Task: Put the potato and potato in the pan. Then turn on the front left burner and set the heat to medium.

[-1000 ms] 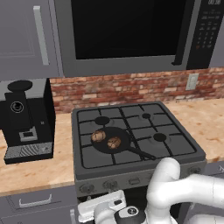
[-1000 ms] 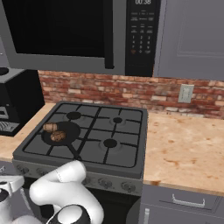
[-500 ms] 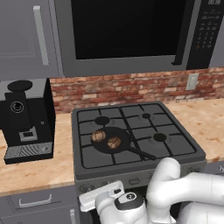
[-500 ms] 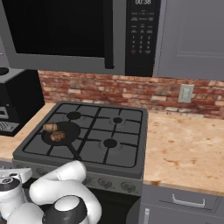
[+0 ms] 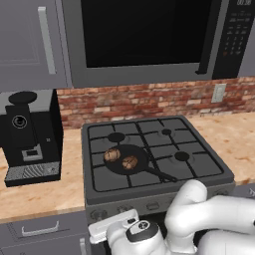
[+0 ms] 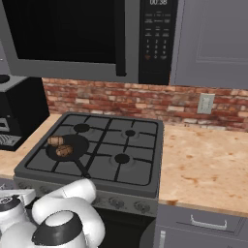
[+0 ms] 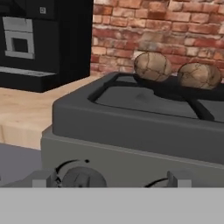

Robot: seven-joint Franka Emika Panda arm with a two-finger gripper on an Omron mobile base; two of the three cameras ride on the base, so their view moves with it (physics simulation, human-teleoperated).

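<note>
Two potatoes (image 5: 121, 158) already lie side by side in the pan (image 5: 143, 160), which sits at about 8 o'clock on the stove (image 5: 199, 174). Remaining: front left burner knob (image 7: 83, 178), medium heat. Low before the knobs, the gripper (image 5: 114, 227) stands apart and empty.

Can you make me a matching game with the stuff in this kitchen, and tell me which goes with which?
Things:
1. potatoes
2. coffee machine
3. microwave
4. wall outlet

Places:
A. on the brick wall, right of the stove
B. in the pan on the stove
C. above the stove
D. on the counter, left of the stove

Pairs: 1-B, 2-D, 3-C, 4-A
</note>
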